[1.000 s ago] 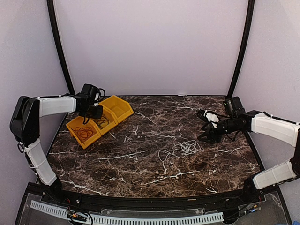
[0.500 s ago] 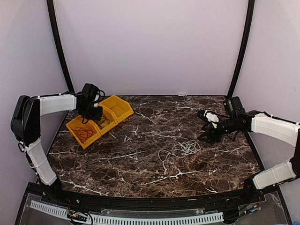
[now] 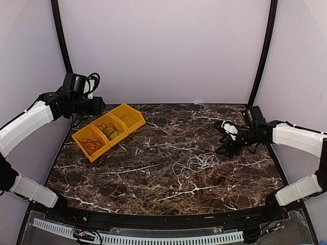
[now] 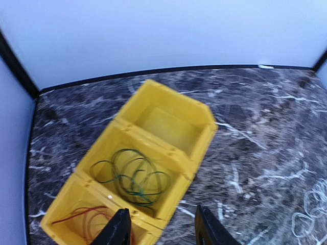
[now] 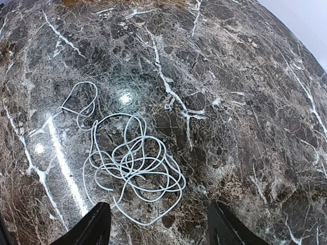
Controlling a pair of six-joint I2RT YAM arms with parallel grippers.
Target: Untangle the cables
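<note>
Red-orange cable (image 4: 84, 222) and dark cable (image 4: 133, 176) sit in yellow plastic bins (image 4: 168, 93); left gripper (image 4: 161, 229), right gripper (image 5: 158, 224) both gape empty. Tangled white cable (image 5: 134, 168) looks next.

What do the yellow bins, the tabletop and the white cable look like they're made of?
Yellow bins: likely moulded plastic, smooth, uniform colour, slight sheen. Tabletop: dark marble look, white veins, glossy light reflections; possibly laminate. White cable: thin, floppy loops, probably plastic-sheathed wire.

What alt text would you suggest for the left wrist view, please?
A yellow three-compartment bin on a marble table: far compartment empty, a dark cable coiled in the middle, a red-orange cable nearest. The open left pincer hangs above.
</note>
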